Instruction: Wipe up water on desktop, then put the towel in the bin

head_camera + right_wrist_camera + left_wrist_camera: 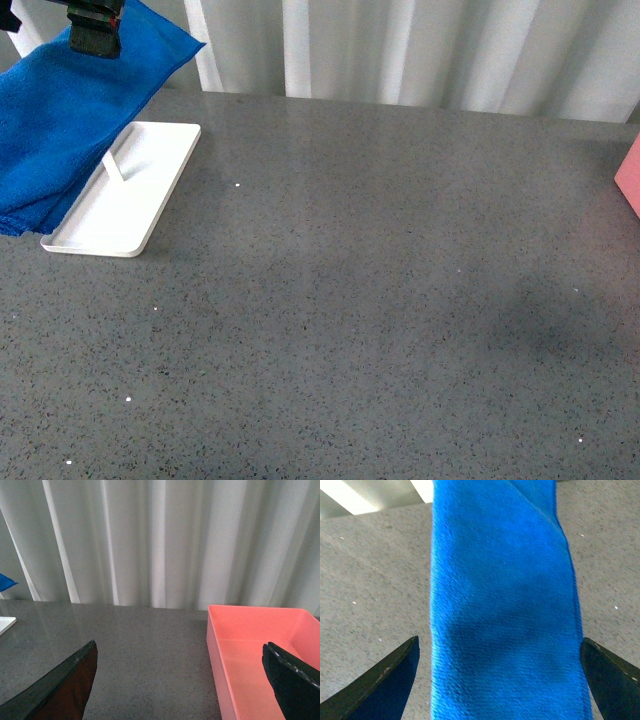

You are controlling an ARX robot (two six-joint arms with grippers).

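Note:
The bright-blue towel (60,120) lies at the far left of the speckled dark-grey desktop (380,300), draped partly over the white tray. My left gripper (95,30) hangs over the towel's far end; in the left wrist view the towel (505,610) lies between the open jaws, one fingertip (390,680) on each side, neither touching it. The salmon-pink bin (630,175) shows only a corner at the right edge; in the right wrist view the bin (260,650) is empty. My right gripper (180,680) is open, above the desktop by the bin's near wall. No water is visible.
A flat white tray (125,190) with a white rod stands at the left, beside the towel. White curtains (420,50) hang behind the desktop's far edge. A few tiny white specks dot the surface.

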